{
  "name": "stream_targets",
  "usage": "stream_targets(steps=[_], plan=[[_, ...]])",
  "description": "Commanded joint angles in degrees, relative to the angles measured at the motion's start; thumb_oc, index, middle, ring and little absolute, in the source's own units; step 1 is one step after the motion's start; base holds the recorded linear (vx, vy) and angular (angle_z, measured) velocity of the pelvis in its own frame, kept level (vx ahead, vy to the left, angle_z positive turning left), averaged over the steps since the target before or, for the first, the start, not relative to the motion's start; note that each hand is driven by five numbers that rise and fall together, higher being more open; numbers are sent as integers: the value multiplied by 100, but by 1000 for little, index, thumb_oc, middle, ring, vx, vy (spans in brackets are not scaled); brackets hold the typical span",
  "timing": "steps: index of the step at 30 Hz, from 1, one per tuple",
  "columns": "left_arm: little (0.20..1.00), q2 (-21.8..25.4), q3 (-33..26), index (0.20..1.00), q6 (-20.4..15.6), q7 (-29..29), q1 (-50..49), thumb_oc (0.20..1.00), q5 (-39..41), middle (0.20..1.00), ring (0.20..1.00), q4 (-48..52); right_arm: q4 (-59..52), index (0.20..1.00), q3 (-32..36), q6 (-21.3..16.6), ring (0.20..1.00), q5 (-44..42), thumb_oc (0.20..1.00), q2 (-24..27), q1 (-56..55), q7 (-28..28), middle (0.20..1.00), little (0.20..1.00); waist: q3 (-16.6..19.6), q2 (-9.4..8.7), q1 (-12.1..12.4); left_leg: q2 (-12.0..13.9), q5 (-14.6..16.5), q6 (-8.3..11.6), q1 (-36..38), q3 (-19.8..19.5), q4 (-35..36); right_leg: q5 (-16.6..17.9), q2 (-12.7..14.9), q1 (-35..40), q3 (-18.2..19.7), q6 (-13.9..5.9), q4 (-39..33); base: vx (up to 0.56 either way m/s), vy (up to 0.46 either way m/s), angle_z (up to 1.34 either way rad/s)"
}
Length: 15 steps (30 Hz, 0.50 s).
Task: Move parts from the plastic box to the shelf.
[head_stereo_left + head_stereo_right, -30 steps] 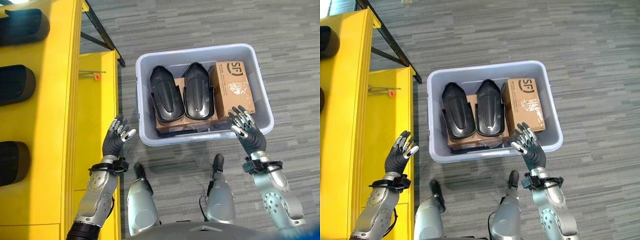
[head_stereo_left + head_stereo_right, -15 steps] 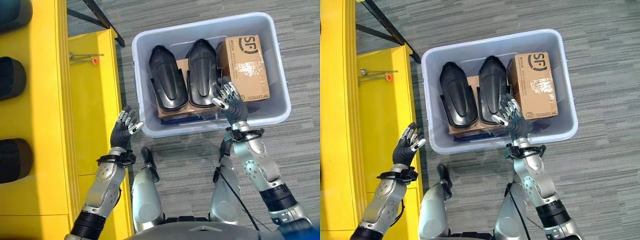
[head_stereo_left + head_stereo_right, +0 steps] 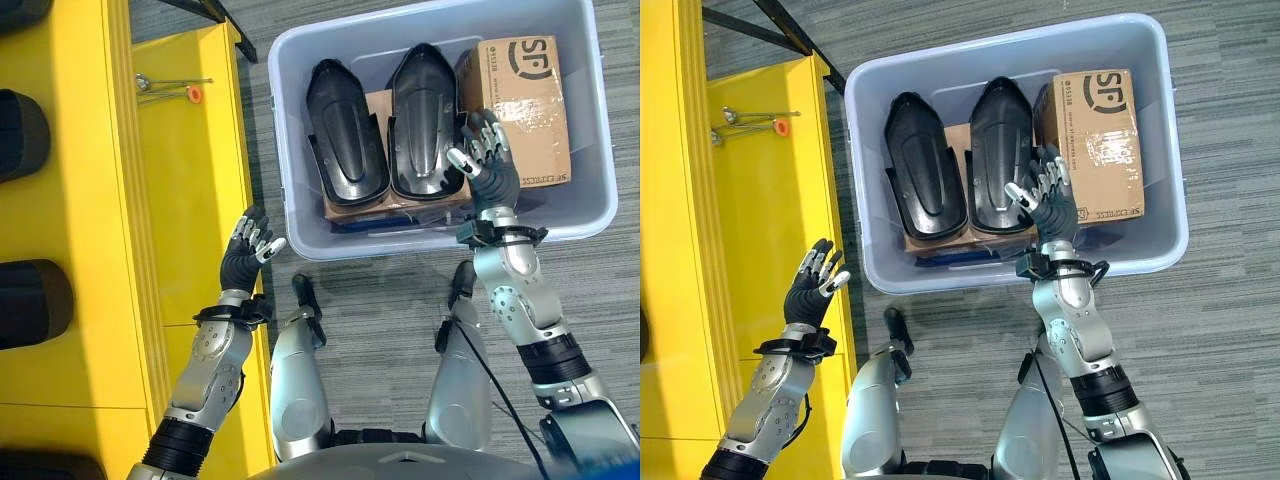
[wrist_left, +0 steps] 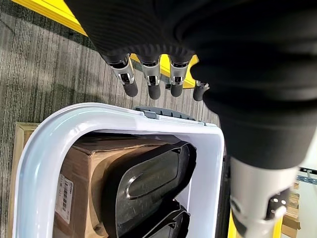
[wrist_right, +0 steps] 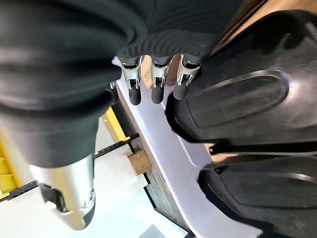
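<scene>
The right hand now hangs over the plastic box, its relaxed fingers spread above the gap between the right-hand black part and the cardboard carton; a second ago it was poised outside the near rim, so the arm has reached forward into the box, and the head camera has tilted with it. It grips nothing yet: in the right wrist view the fingertips stand clear of the moulded black part just beside them. The left hand stays raised outside the box, near its near left corner and beside the yellow shelf, fingers loose and empty, much as before. Both black parts, the left one included, still lie side by side on a flat brown carton inside the box, so no part from this pair has left it. The shift suggests the pick is starting, probably on the right-hand part; the hand would next need to lower and close round its edge
</scene>
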<state>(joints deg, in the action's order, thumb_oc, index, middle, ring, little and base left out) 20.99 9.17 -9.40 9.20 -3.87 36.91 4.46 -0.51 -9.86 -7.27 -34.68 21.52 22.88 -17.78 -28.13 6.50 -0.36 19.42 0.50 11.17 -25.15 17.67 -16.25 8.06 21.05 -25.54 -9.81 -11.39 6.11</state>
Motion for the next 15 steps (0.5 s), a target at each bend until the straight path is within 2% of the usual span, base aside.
stream_targets(steps=[1,15], plan=[[1000,378,91,1000,-362,89,-159,1000,42,1000,1000,627,-132,1000,320,-352,1000,234,1000,99,293,-195,1000,1000,144,19,53,242,-630,153,-184,47,130,-804,718,-257,127,-195,1286,0,0,0],[1000,470,146,1000,-446,191,-19,1000,82,1000,1000,645,488,1000,598,-364,1000,508,1000,511,1055,-597,1000,1000,9,75,81,233,-544,114,-461,25,14,-841,740,-583,188,-182,1481,0,0,0]])
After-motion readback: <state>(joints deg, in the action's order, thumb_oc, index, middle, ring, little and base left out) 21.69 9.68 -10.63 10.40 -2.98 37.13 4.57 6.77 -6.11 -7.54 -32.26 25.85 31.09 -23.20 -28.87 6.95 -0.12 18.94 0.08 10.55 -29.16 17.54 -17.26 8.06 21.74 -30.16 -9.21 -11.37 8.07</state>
